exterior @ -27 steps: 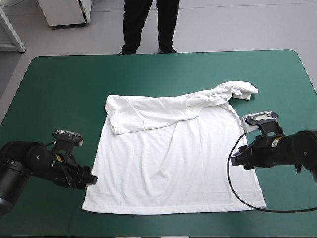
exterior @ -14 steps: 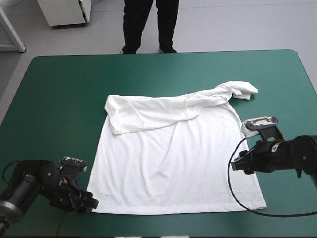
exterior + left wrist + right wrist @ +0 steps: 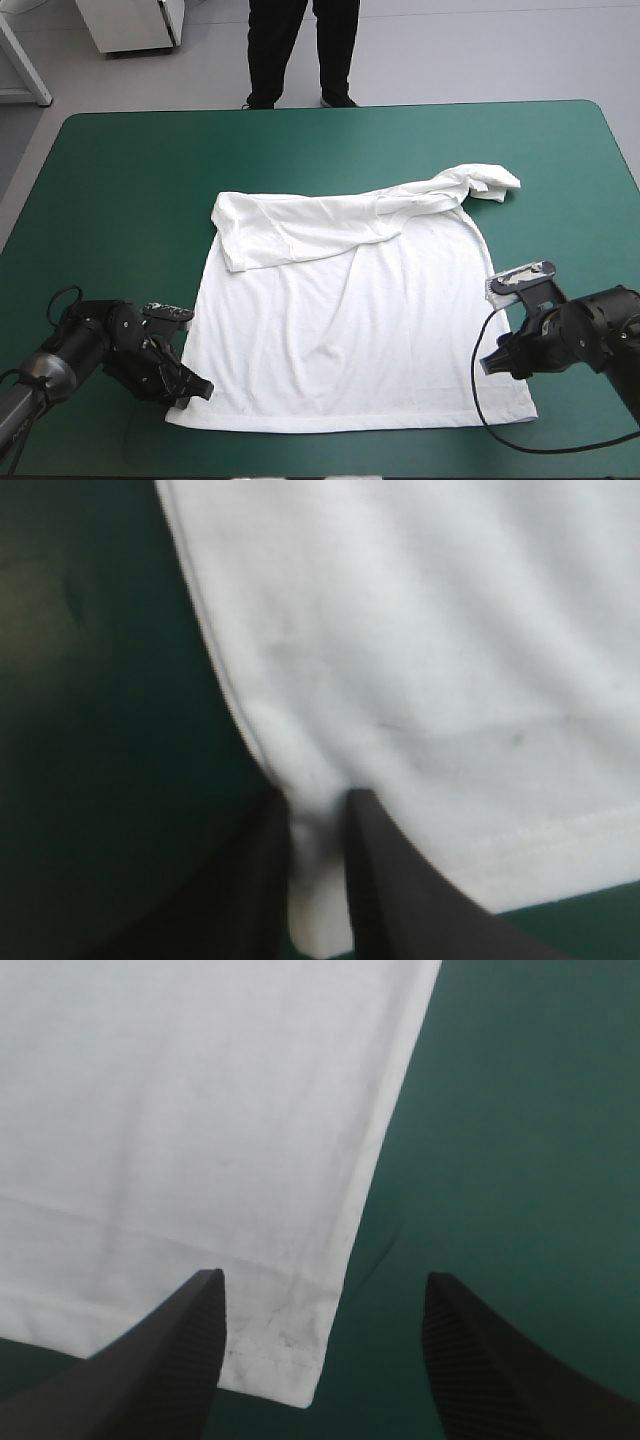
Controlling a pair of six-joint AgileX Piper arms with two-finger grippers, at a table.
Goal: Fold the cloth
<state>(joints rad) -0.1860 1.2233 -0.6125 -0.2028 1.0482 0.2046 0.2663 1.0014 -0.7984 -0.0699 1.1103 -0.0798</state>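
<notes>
From above, the white short-sleeved T-shirt (image 3: 350, 320) lay spread flat near the middle of the teal-green tabletop (image 3: 120, 170). Its hem faced the near edge. Its upper part was folded over in a crumpled band, with one sleeve reaching toward the far right corner. My left gripper (image 3: 195, 388) sat at the hem's near-left corner. My right gripper (image 3: 495, 362) hovered above the tabletop beside the shirt's right side edge, near the near-right hem corner.

Along my left wrist, my black fingers (image 3: 385, 880) were clenched almost together on a pinch of the shirt's side edge by the hem corner, with white cloth showing between them.

Along my right wrist, my fingers (image 3: 180, 1360) stood released and wide apart. The hem corner lay on the tabletop between them, nearer one finger.
</notes>
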